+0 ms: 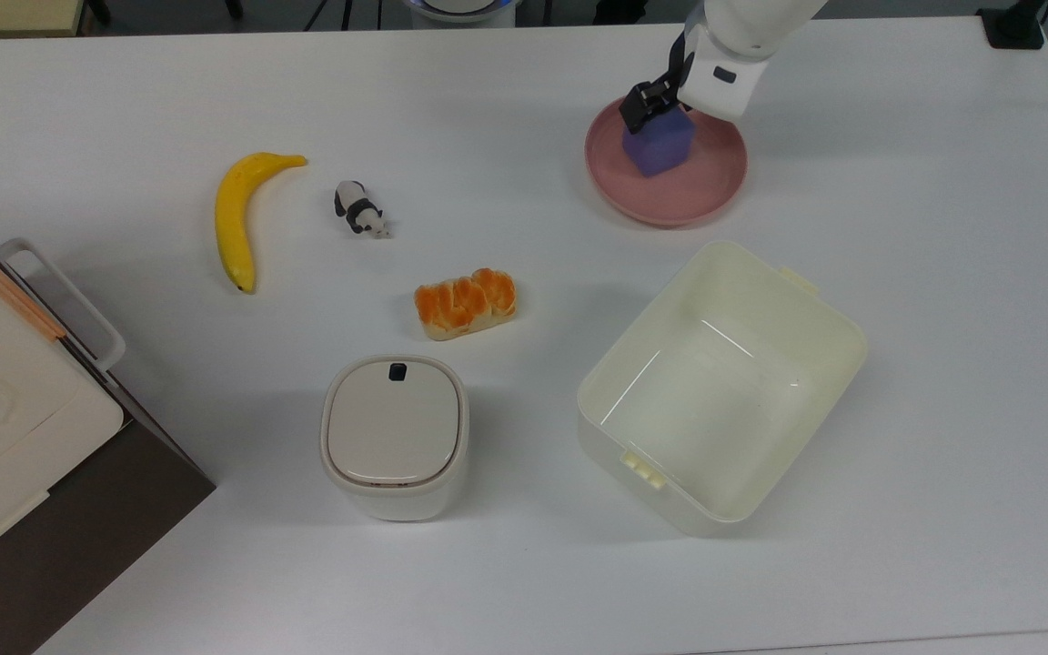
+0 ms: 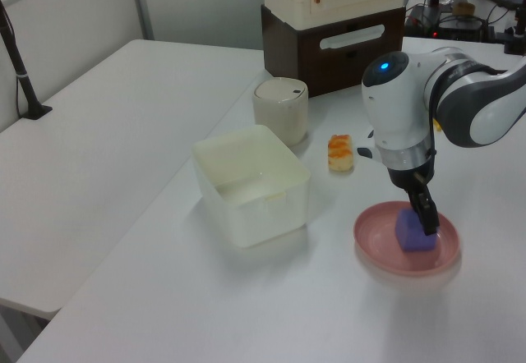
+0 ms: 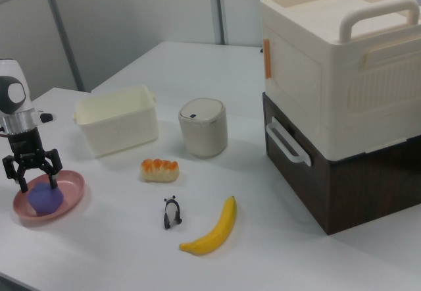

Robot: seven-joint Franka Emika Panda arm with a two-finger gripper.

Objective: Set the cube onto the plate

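1. Right view shows the gripper (image 3: 37, 182) with jaws apart, straddling the cube (image 3: 45, 199) without clamping it.
2. The cube sits just below and between the jaws, resting on the plate (image 3: 71, 187).
3. The cube looks light, stiff and matte, so it should not slip. Its flat opposite side faces are the place to grip.
4. The plate is round, shallow, glossy pink, with a raised rim. It would likely slide if nudged.
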